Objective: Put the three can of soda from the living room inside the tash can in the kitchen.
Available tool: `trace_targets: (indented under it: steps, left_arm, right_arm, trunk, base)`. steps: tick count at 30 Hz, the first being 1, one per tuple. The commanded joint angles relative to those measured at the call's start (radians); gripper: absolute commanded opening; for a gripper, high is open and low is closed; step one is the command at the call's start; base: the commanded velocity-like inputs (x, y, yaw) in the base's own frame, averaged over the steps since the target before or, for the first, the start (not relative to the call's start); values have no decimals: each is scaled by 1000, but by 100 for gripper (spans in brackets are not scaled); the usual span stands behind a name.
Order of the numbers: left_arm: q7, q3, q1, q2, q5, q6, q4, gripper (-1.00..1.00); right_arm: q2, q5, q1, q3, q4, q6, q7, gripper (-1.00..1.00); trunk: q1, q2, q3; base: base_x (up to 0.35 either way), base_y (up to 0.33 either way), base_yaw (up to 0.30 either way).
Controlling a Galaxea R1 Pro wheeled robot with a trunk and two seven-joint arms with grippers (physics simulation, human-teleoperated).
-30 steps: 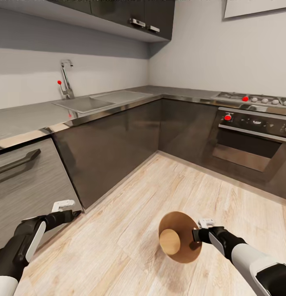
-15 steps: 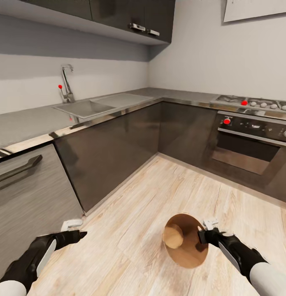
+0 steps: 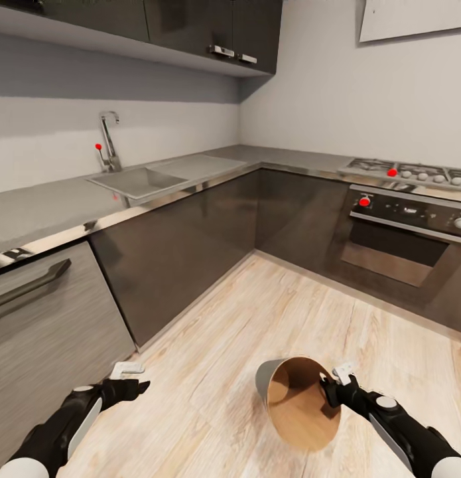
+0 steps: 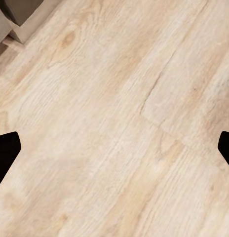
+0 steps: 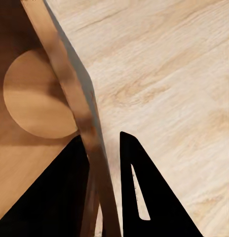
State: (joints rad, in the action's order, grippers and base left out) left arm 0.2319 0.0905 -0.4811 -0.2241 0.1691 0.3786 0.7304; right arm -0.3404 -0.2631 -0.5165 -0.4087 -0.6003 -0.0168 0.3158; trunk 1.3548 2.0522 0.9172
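The tash can [image 3: 262, 384], grey outside and brown inside, hangs tilted just above the wood floor with its mouth turned up toward me. My right gripper [image 3: 331, 389] is shut on its rim at the right side. In the right wrist view one finger [image 5: 55, 197] sits inside the tash can [image 5: 38, 98] and the other finger [image 5: 144, 192] outside, with the rim wall pinched between them. My left gripper [image 3: 133, 378] hangs open over bare floor at the lower left, its two fingertips [image 4: 6, 153] wide apart with nothing between them. The cans of soda are out of view.
This is the kitchen: dark cabinets [image 3: 177, 245] run along the left and back under a grey worktop [image 3: 51, 206] with a steel sink [image 3: 140, 180] and tap [image 3: 109, 139]. An oven [image 3: 402, 239] with a gas hob [image 3: 406, 171] stands at the right. Light wood floor [image 3: 276, 312] lies ahead.
The view has shifted a little, so the camera moved. Both grippers sit lower in the picture. The tash can has turned in my right gripper, now showing its grey wall at the left.
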Motion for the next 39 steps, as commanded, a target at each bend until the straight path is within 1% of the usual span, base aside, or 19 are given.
trace_targets:
  steps: [1,2,3,4,6,9,10,11,13,14,15,16,19,22,27,33,39]
  left_arm:
    - [0,1,2,0,0,-15,-11,100]
    - [0,1,3,0,1,-23,-15,100]
    - [0,1,4,0,0,-51,-33,100]
    - [0,1,4,0,0,-85,-59,100]
    - [3,2,5,0,1,-167,-137,100]
    - [5,2,5,0,2,-214,-184,100]
    - [7,2,5,0,2,-233,-201,100]
    - [8,2,5,0,2,-240,-208,100]
    - [9,2,5,0,3,-254,-220,100]
    - [10,2,5,-1,3,-259,-225,100]
    - [10,2,6,-1,3,-261,-227,100]
    - [10,2,6,0,3,-267,-230,100]
    - [11,3,6,0,1,-287,-233,100]
    - [12,3,6,-1,0,-306,-236,100]
    - [12,3,7,0,0,-314,-238,100]
    - [12,6,8,0,0,-334,-238,100]
    - [12,7,10,0,0,-355,-238,100]
  right_arm:
    - [-2,-11,14,7,-4,6,10,-100]
    - [-3,-11,19,9,-4,11,11,-100]
    - [-4,-11,30,13,-5,19,13,-100]
    - [-5,-11,40,16,-5,24,14,-100]
    - [-13,-13,58,20,-9,38,16,-100]
    - [-22,-14,73,21,-27,49,16,-100]
    - [-28,-16,90,22,-47,53,17,-100]
    - [-30,-16,100,24,-59,55,17,-100]
    - [-34,-18,132,45,-101,58,17,-100]
    - [-36,-18,156,69,-132,59,17,-100]
    - [-37,-18,169,81,-146,60,17,-100]
    - [-38,-18,194,103,-173,60,18,-100]
    - [-40,-18,229,128,-215,61,18,-100]
    - [-41,-17,251,141,-247,61,18,-100]
    - [-41,-16,285,147,-260,69,18,-100]
    - [-33,-14,308,153,-254,94,17,-100]
    - [-26,-16,317,153,-218,156,15,-100]
  trunk:
    - [-4,-7,-3]
    - [-8,-14,-7]
    - [-12,-21,-10]
    - [-16,-28,-13]
    - [-23,-42,-19]
    - [-35,-63,-29]
    - [-39,-70,-32]
    - [-42,-77,-35]
    - [-50,-91,-41]
    - [-54,-98,-44]
    - [-58,-105,-47]
    - [-62,-112,-50]
    - [-73,-133,-60]
    - [-85,-154,-69]
    - [-104,-189,-85]
    - [-127,-231,-104]
    - [-150,-273,-123]
  base:
    - [0,0,0]
    - [0,0,0]
    - [0,0,0]
    - [0,0,0]
    - [0,0,0]
    - [0,0,0]
    - [0,0,0]
    - [0,0,0]
    - [0,0,0]
    - [0,0,0]
    - [0,0,0]
    - [0,0,0]
    - [0,0,0]
    - [0,0,0]
    - [0,0,0]
    - [0,0,0]
    - [0,0,0]
